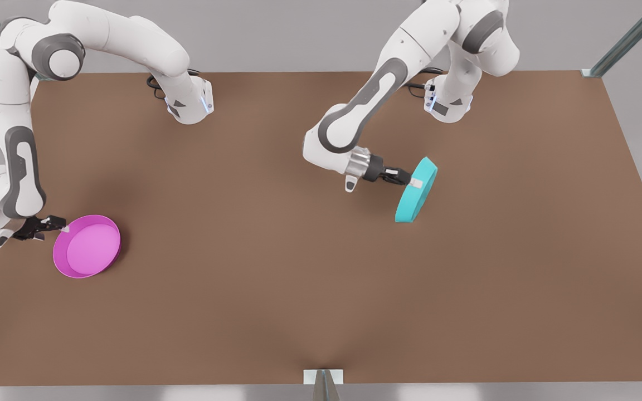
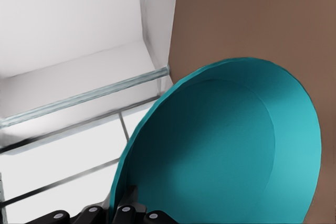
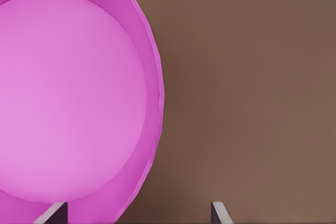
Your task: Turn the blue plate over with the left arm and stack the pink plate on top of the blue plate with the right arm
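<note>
fingers [image 1: 410, 179] sideways on tilted blue plate [image 1: 417, 191]

items counted: one round shallow turquoise plate [image 1: 416, 190], one round shallow magenta-pink plate [image 1: 87, 247], two white jointed robot arms, each with one small black two-finger gripper, left [image 1: 413, 180] and right [image 1: 60, 225], and one brown flat table [image 1: 321, 289].

A plain brown desk [image 1: 276, 267] carried the scene. The pink plate [image 1: 87, 245] lay flat on it, hollow side up, near the front view's left edge. The blue plate [image 1: 416, 190] stood steeply tilted toward the right, well apart from the pink one.
</note>
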Tool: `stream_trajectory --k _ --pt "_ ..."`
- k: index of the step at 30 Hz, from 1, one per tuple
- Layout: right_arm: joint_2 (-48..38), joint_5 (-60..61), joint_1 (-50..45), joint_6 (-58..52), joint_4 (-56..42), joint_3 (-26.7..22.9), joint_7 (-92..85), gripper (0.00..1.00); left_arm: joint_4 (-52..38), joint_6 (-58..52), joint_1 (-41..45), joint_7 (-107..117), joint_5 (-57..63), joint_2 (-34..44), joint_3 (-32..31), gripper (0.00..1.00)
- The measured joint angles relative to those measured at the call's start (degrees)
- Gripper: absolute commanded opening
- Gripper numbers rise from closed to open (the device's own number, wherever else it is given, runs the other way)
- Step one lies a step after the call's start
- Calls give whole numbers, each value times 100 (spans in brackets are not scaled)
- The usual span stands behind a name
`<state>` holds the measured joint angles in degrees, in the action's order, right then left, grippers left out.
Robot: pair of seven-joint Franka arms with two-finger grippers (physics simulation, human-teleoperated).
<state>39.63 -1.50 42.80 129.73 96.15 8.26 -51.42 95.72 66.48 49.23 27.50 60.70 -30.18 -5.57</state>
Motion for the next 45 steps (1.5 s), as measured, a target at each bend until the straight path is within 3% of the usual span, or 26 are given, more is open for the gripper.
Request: stream_trajectory --k 8,21,37,39,40,42,43,44,45 --pt "89 0 162 88 0 131 -9 100 -923 -219 432 -49 547 -782 0 21" --pt "89 9 197 88 14 148 0 100 -2242 -210 1725 -229 1094 -2348 1228 21" --pt "181 79 317 206 0 392 426 100 -2443 -148 1984 -219 1044 -2872 1415 21" --pt "210 79 316 210 -9 395 509 91 -2442 -156 1993 -218 1030 -2930 1416 28" --pt "212 84 316 229 -2 395 523 82 -2443 -155 2002 -214 1009 -2965 1416 23" --pt "217 88 316 281 17 395 638 49 -2443 -149 2027 -207 972 -3039 1476 23" --pt "212 88 316 266 26 395 769 33 -2443 -155 2045 -207 956 -3047 1486 26" --pt "214 91 330 259 26 459 873 24 -2443 -154 2058 -196 921 -3078 1495 73" --pt "218 88 394 238 34 541 1123 23 -2444 -150 2072 -172 868 -3087 1499 94"
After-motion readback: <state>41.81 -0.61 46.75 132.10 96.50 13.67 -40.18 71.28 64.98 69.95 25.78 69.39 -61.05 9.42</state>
